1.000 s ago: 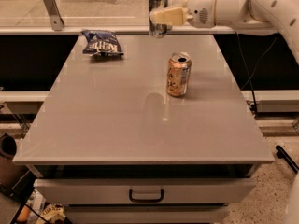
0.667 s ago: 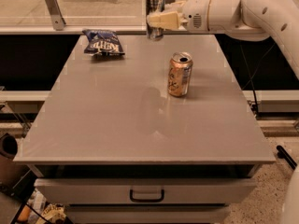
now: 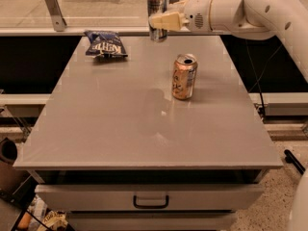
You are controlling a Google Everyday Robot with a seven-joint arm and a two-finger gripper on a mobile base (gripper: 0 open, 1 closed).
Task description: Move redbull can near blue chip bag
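Observation:
The redbull can [image 3: 156, 4], tall, slim and silver, is held upright in the air above the table's far edge. My gripper [image 3: 163, 21] is shut on the can's lower half, reaching in from the right on the white arm. The blue chip bag [image 3: 105, 44], dark blue with white lettering, lies flat at the table's far left. The can is to the right of the bag, apart from it.
An orange-tan soda can [image 3: 184, 76] stands open on the grey table [image 3: 120, 129], right of centre. A drawer with a dark handle [image 3: 150, 202] is below the front edge. A metal bracket [image 3: 53, 8] stands on the ledge at the back left.
My gripper has carried the redbull can a little to the left, toward the chip bag. The soda can and the bag have not moved.

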